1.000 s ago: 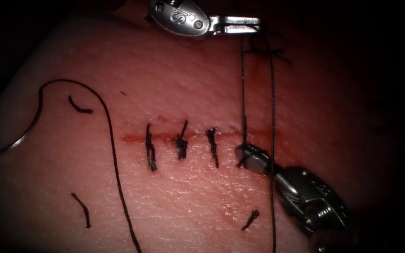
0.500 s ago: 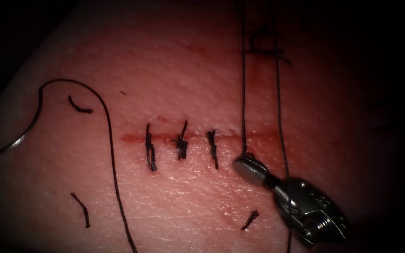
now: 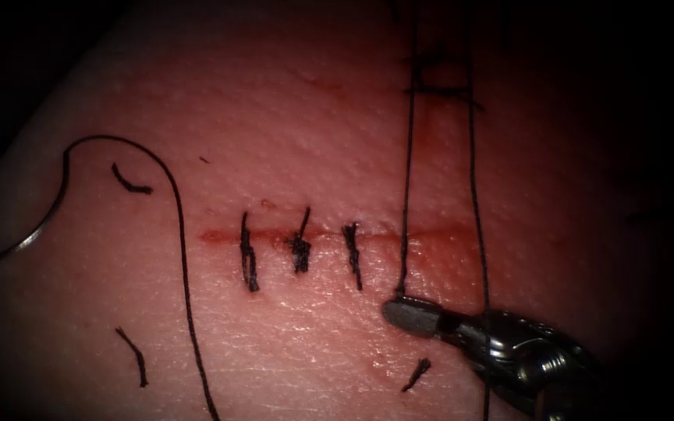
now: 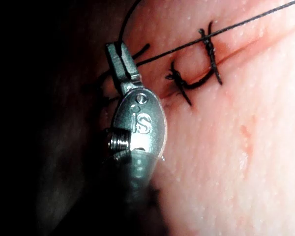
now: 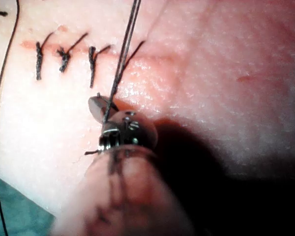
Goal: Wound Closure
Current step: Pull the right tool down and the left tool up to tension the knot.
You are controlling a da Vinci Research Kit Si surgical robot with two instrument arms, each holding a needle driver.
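The right tool [image 3: 409, 314] comes in low on the right, just below the cut [image 3: 329, 232], with its jaws shut on the thread [image 3: 407, 179]. This strand runs taut straight up across the cut. A second strand [image 3: 475, 195] runs parallel to its right. In the right wrist view the same jaws [image 5: 99, 107] pinch the thread [image 5: 125, 49]. The left tool [image 4: 122, 61] has its jaws shut on a taut thread [image 4: 187, 45]. The curved needle [image 3: 21, 242] lies free on the tissue far left of the cut, held by neither tool, with thread [image 3: 181, 257] trailing from it.
Three tied stitches [image 3: 299, 245] cross the cut left of the taut strand. Cut ends of thread lie loose on the tissue [image 3: 130, 181], [image 3: 134, 355], [image 3: 416, 373]. Red fluid lines the cut. A green cloth [image 5: 10, 206] borders the tissue.
The left tool has drawn upward out of the endoscope view with the thread. The right tool has moved down away from the cut, and the strand between them is stretched longer.
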